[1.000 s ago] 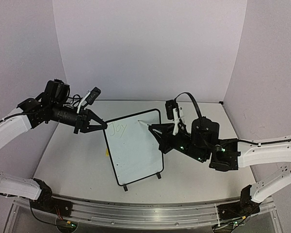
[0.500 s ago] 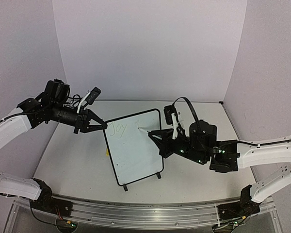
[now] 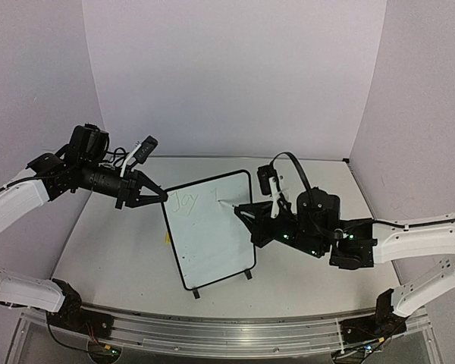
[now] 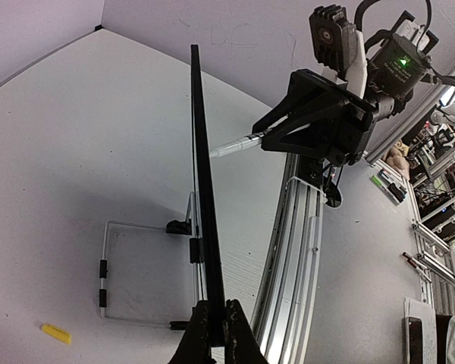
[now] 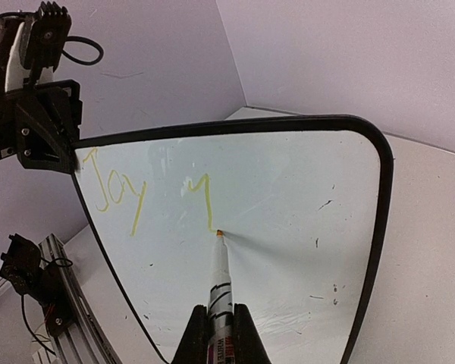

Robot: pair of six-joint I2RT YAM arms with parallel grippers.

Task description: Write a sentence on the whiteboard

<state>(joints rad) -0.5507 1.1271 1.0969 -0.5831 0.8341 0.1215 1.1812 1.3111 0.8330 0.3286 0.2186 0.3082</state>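
The whiteboard [image 3: 212, 239] stands upright on its two black feet in the middle of the table. My left gripper [image 3: 161, 196] is shut on its top left corner, and in the left wrist view the black frame [image 4: 200, 152] runs edge-on between the fingers [image 4: 218, 307]. My right gripper [image 5: 220, 312] is shut on a white marker [image 5: 219, 277] with its orange tip touching the board face [image 5: 296, 205]. The sentence reads "Joy" [image 5: 112, 186] in yellow-green, followed by a hooked downstroke [image 5: 203, 199] that ends at the tip.
A small yellow cap [image 4: 55, 333] lies on the table behind the board, near its left side [image 3: 167, 238]. The metal rail [image 3: 212, 334] runs along the near table edge. Purple walls enclose the back and both sides.
The right gripper has moved the marker slightly down the board's face, where it drew a short stroke after "Joy". The left gripper and board have stayed still.
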